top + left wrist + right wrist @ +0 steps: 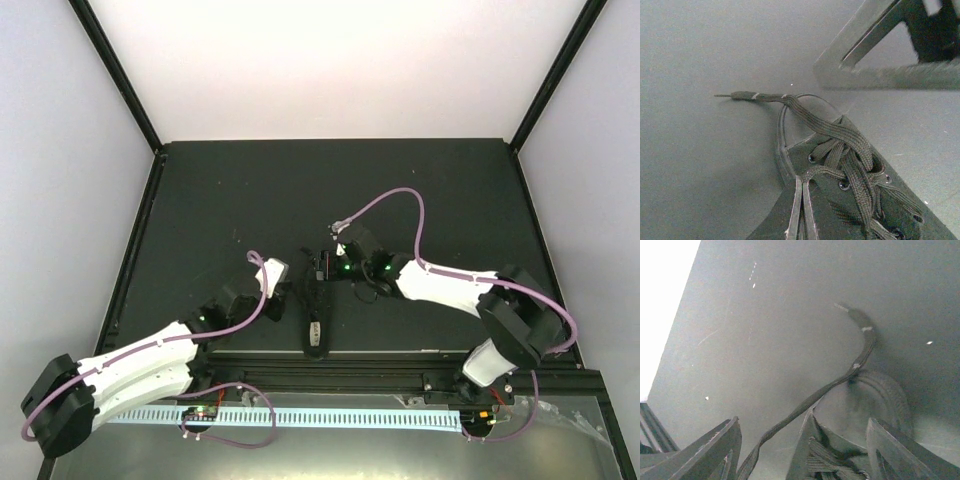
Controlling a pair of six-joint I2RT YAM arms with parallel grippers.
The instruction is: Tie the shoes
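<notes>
The shoe (315,312) lies on the desk (220,200) between the two arms, its long axis running from the near edge towards the far side, so each claw meets it side-on. The right claw (320,267) hangs over the shoe's far, rounded end with its fingers (715,450) spread wide. In the right wrist view the laced upper sits in the gap, with space showing only on the left, so nothing is gripped. One lace (860,355) runs up through that gap close to one finger, passes the rounded end and trails onto the bare desk beyond, where its tip lies flat. The left claw (288,290) is at the shoe's left flank and fully closed. Its fingers (796,210) are pressed together low over the upper, though I cannot tell whether they pinch a lace or the shoe's edge. The relation that matters is lace to right claw: the strand runs roughly along the claw's reach and already passes between its fingers. That arm looks clearly better placed to take it — the left sits further back along the shoe.
</notes>
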